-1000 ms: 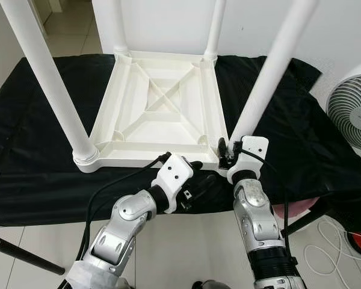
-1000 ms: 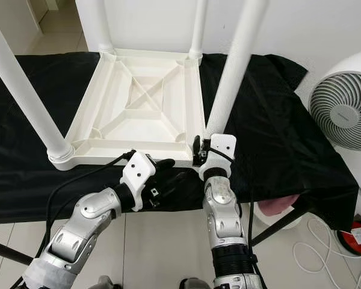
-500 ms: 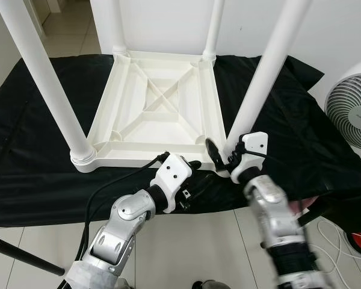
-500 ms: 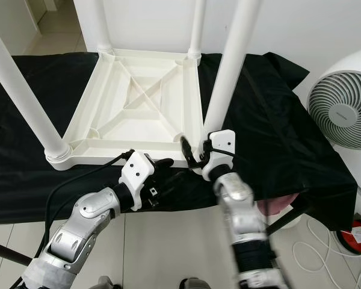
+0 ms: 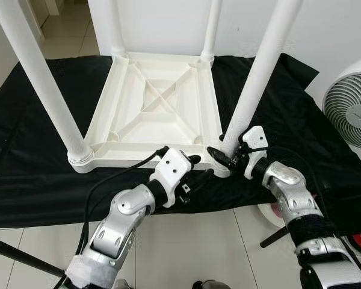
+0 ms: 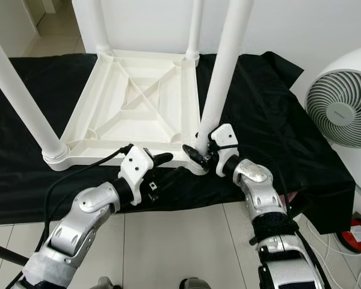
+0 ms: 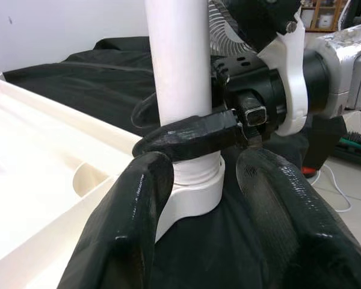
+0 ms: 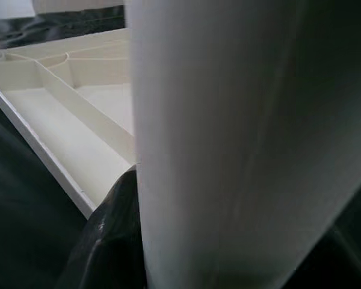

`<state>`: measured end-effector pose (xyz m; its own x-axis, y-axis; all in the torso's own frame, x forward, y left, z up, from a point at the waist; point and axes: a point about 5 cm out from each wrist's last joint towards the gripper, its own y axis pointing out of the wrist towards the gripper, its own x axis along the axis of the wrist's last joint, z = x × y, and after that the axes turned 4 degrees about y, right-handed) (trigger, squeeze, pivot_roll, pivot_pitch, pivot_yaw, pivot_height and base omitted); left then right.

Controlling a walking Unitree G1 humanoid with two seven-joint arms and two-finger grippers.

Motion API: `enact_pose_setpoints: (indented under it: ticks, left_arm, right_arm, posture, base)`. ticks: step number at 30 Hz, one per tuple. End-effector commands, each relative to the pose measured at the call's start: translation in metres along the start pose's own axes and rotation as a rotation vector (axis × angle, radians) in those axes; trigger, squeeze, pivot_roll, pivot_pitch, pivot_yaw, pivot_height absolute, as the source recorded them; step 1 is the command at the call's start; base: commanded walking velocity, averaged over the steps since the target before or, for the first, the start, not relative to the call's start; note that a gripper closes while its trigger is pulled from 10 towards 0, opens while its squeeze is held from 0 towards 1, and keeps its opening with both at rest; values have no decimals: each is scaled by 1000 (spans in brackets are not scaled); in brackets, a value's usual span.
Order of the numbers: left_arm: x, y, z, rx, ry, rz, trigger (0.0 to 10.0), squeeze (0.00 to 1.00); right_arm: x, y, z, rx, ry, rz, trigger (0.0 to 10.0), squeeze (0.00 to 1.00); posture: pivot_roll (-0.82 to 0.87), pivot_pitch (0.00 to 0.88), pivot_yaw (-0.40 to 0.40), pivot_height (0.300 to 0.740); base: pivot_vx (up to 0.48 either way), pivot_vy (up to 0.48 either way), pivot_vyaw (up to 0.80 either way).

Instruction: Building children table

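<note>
Right gripper (image 5: 219, 160) is clamped around the base of the near right leg (image 5: 257, 75), one black finger (image 7: 189, 133) wrapping its front just above the socket collar. Left gripper (image 5: 195, 171) hovers beside it at the near edge of the upturned white table (image 5: 153, 108), its fingers spread apart with nothing between them. All four legs stand upright in the corner sockets; their tops are cut off by the frame. From the right wrist, the leg is a blurred white column, so the grip is hard to read there. A black cloth (image 5: 42, 174) covers the work surface, a white fan (image 5: 352, 111) stands to the right, over pale floor tiles (image 5: 36, 241)
</note>
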<state>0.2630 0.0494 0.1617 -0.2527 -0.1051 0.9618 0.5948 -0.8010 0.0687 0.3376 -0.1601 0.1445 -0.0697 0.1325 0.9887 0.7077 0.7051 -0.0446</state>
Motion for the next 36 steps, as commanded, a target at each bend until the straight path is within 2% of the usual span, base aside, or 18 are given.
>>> enact_pose_setpoints:
  ticks: [1,8,10,17,18,19,22,26,28,32,36]
  left_arm:
    - [-3,0,0,27,-6,11,10000,0]
    - [-3,-1,-1,32,-9,11,10000,0]
    - [-3,-1,-2,32,-13,10,10000,0]
    - [-3,-2,-4,27,-17,11,10000,0]
    - [-3,-1,-4,24,-19,10,10000,0]
    - [-3,-1,-4,24,-19,10,10000,0]
    - [-3,0,-5,14,-26,9,10000,0]
    - [-3,0,-6,10,-27,9,10000,0]
    - [-3,1,-6,8,-25,9,10000,0]
    - [-2,1,-6,8,-25,6,10000,0]
    - [-2,2,-7,9,-27,4,10000,0]
  right_arm:
    - [-4,5,3,33,-25,27,0,0]
    - [-10,10,1,-65,22,70,0,0]
    - [-7,14,3,-149,65,36,0,0]
    - [-3,15,6,-306,98,-1,0,0]
    - [-3,15,11,-388,105,-15,0,0]
    - [-3,15,11,-388,105,-15,0,0]
    - [-4,14,27,-592,133,-45,0,0]
    - [-4,14,31,-678,148,-53,0,0]
    - [-3,14,35,-796,147,-59,0,0]
    - [-1,24,44,-782,203,-80,0,0]
    - [5,25,45,-756,192,-100,0,0]
  posture:
    - [-59,46,4,740]
    - [-59,46,4,740]
    - [-54,58,-1,740]
    - [-61,63,3,740]
    - [-63,66,4,740]
    - [-63,66,4,740]
    - [-68,68,8,740]
    - [-70,69,8,740]
    - [-69,67,7,740]
    - [-68,67,3,740]
    - [-70,65,0,740]
  base:
    - [0,0,0]
    - [0,0,0]
    - [0,0,0]
    - [0,0,0]
    - [0,0,0]
    - [0,0,0]
    - [0,0,0]
    - [0,0,0]
    - [0,0,0]
    - [0,0,0]
    - [0,0,0]
